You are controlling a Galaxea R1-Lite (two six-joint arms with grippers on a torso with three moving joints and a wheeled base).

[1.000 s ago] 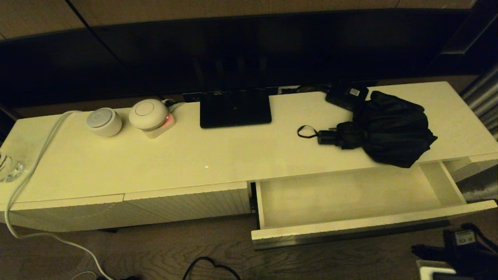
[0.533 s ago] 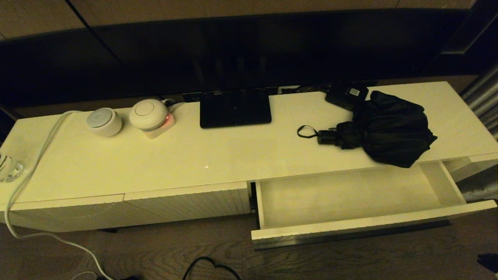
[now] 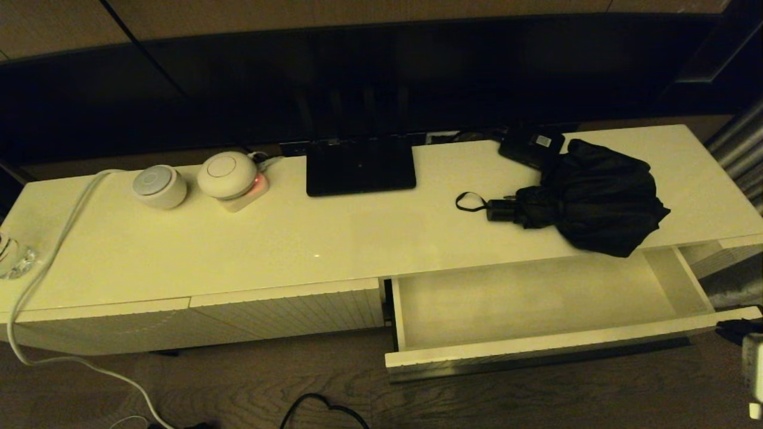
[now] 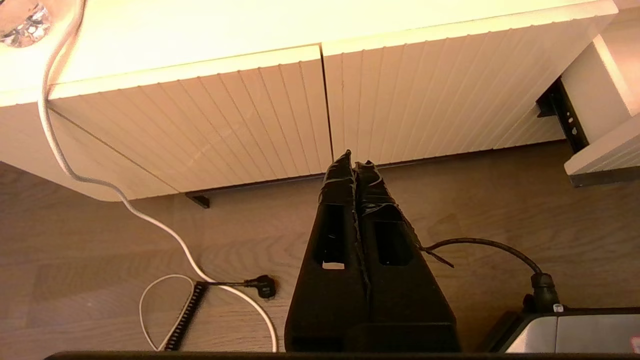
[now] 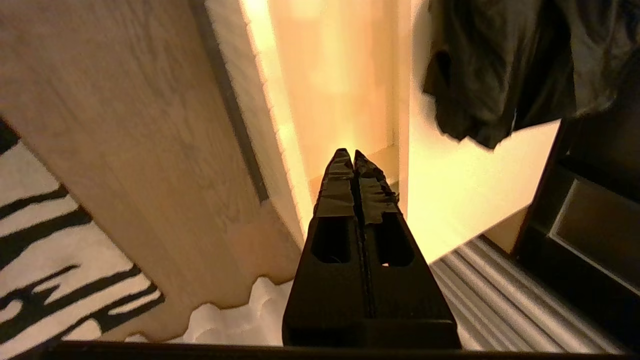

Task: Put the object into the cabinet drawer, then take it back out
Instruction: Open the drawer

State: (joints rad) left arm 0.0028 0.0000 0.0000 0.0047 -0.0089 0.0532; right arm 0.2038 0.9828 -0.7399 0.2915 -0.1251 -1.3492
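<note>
The black folding umbrella (image 3: 590,196) lies on the cabinet top at the right, handle and wrist loop (image 3: 471,202) pointing left; its fabric (image 5: 500,65) also shows in the right wrist view. Just below it the cabinet drawer (image 3: 536,348) stands pulled out and holds nothing. My right gripper (image 5: 353,152) is shut on nothing, beside the drawer's front right corner; in the head view only its dark tip (image 3: 730,326) shows at the right edge. My left gripper (image 4: 354,159) is shut and empty, low over the floor before the closed ribbed fronts (image 4: 240,115).
A small black box with a white label (image 3: 530,146) lies behind the umbrella. A TV base (image 3: 360,167), two round white devices (image 3: 159,186) and a white cable (image 3: 59,238) occupy the top's middle and left. Cables (image 4: 225,285) lie on the floor.
The right arm sat at the lower right corner one second ago, dropped almost out of sight, and now shows higher at the right edge by the drawer's front corner. Umbrella and drawer unchanged.
</note>
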